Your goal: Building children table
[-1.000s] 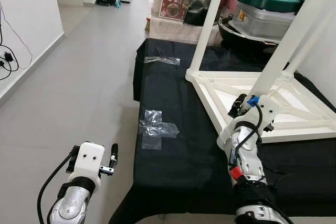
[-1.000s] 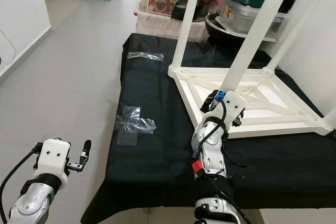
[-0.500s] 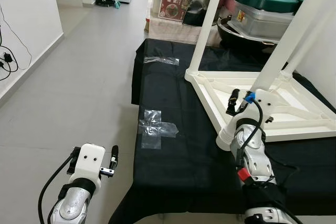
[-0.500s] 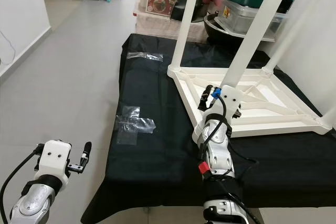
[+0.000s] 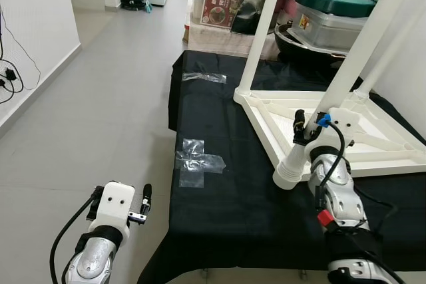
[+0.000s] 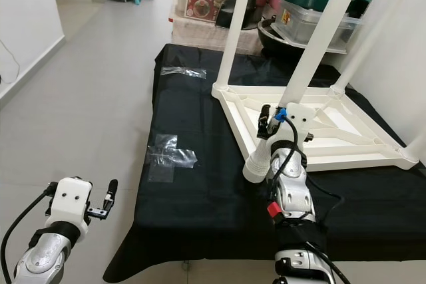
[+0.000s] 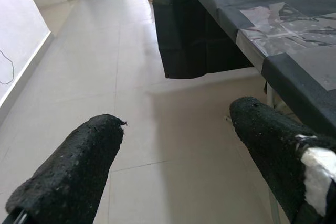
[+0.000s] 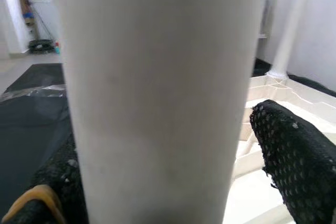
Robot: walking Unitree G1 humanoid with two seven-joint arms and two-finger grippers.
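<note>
Right gripper is open around the loose white leg low down, at the upturned table's near corner on the black surface. Wrist view: rigid, smooth plastic, likely slippery. Left gripper hangs released above the floor.

The upturned table and its leg look like smooth white plastic with a faint sheen. The bench wears a matt black cloth, patched with crinkled clear tape that glints. The floor is pale tile — satin, lightly reflective. The left gripper has fingers of coarse black foam-like padding — rough and matt.
</note>
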